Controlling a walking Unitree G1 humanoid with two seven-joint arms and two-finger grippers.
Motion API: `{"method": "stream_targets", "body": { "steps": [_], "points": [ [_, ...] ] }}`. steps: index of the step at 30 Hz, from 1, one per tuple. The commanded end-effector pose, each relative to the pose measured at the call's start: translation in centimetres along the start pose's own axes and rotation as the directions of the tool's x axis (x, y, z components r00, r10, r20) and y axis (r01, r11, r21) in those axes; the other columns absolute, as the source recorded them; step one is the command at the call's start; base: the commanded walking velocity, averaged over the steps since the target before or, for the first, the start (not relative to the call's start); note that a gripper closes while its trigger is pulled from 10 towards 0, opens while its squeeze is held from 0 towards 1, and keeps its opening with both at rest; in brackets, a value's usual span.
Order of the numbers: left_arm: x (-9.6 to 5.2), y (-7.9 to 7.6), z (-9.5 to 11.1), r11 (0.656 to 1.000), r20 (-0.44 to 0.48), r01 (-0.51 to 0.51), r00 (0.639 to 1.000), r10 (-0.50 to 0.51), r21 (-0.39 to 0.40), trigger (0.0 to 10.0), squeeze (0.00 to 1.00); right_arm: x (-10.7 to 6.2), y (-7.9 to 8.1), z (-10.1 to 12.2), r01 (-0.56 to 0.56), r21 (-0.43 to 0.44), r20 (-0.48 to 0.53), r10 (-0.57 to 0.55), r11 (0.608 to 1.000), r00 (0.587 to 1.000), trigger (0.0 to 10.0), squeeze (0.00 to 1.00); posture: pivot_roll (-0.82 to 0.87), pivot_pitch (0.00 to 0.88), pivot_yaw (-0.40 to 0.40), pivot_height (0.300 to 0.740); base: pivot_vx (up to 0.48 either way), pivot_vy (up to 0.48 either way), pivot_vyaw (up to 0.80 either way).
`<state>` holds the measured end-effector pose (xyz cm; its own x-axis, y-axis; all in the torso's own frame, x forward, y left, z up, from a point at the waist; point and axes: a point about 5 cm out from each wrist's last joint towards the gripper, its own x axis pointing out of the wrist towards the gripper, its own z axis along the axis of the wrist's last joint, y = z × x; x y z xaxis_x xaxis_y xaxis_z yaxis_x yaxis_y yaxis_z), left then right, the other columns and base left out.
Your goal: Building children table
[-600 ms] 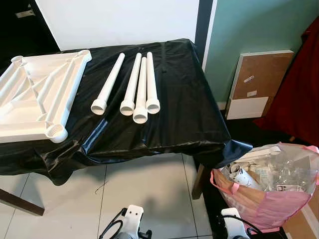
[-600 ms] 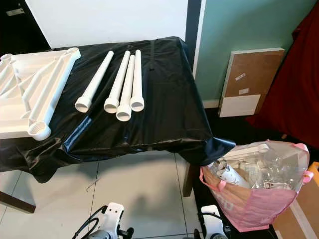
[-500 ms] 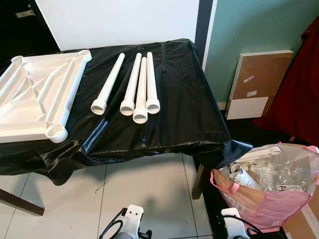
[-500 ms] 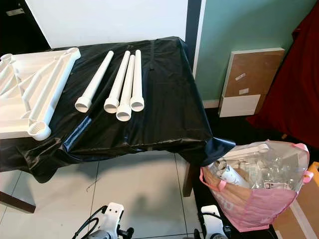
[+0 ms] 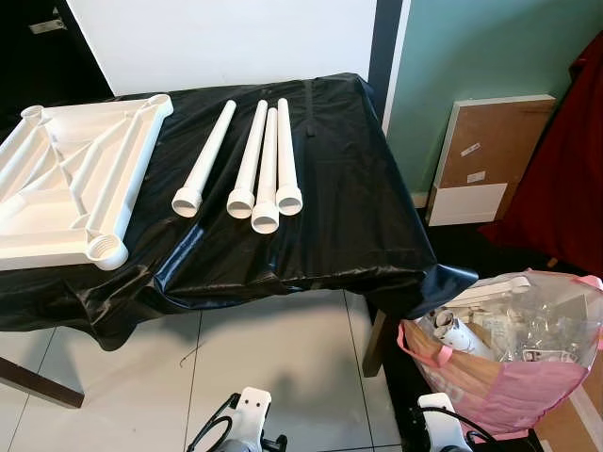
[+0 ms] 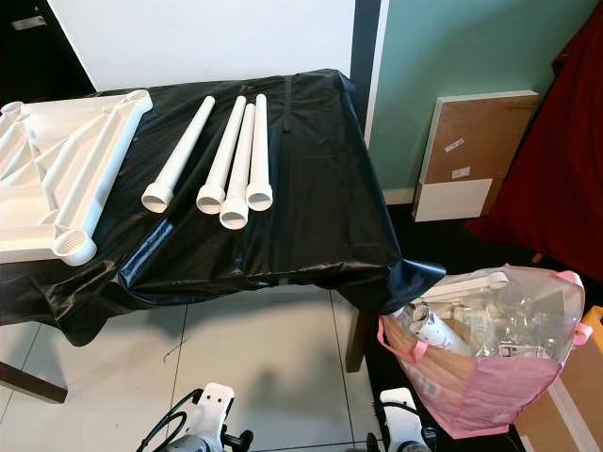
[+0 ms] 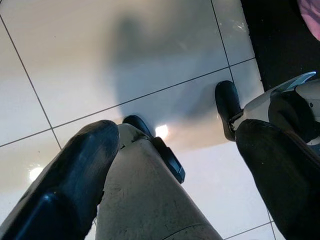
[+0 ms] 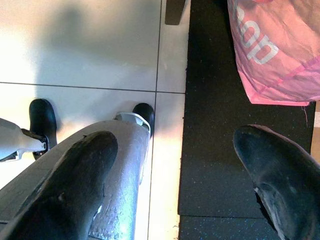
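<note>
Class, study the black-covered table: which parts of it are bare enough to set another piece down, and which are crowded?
Bare cloth lies to the right of the four white legs, out to the black table edge, and in a strip along the near edge. A narrow lane runs between the white tabletop and the leftmost leg. The left end is crowded.

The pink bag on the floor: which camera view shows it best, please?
The right eye view: the whole pink bag and its contents are in frame. The left eye view cuts its right edge off. The right wrist view catches one pink side from close; the left wrist view, a pink sliver.
</note>
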<state>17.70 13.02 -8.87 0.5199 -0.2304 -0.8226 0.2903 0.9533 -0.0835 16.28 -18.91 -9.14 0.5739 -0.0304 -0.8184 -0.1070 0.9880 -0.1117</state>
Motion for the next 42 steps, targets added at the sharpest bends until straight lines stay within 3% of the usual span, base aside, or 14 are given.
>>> {"method": "stream_targets", "body": {
  "steps": [1,34,42],
  "points": [
    [-0.3,1.3,0.6,0.993,0.02,0.027,0.999,-0.029,0.112,10.0,0.0,-0.2,0.1,-1.1,-0.048,-0.057,-0.049,0.046,0.997,0.998,10.0,0.0,-0.17,0.0,0.099,0.74,0.0,0.0,0.0],
    [-0.3,1.6,0.9,0.996,0.04,0.026,0.999,-0.03,0.08,10.0,0.0,-0.1,0.2,-0.3,-0.059,-0.047,-0.013,0.058,0.997,0.998,10.0,0.0,-0.16,0.0,0.101,0.74,0.0,0.0,0.0],
    [-0.3,1.6,1.2,0.997,0.049,0.02,0.998,-0.024,0.081,10.0,0.0,0.0,0.2,0.0,-0.07,-0.053,0.003,0.07,0.996,0.998,10.0,0.0,-0.12,0.0,0.065,0.74,0.0,0.0,0.0]
  ]
}}
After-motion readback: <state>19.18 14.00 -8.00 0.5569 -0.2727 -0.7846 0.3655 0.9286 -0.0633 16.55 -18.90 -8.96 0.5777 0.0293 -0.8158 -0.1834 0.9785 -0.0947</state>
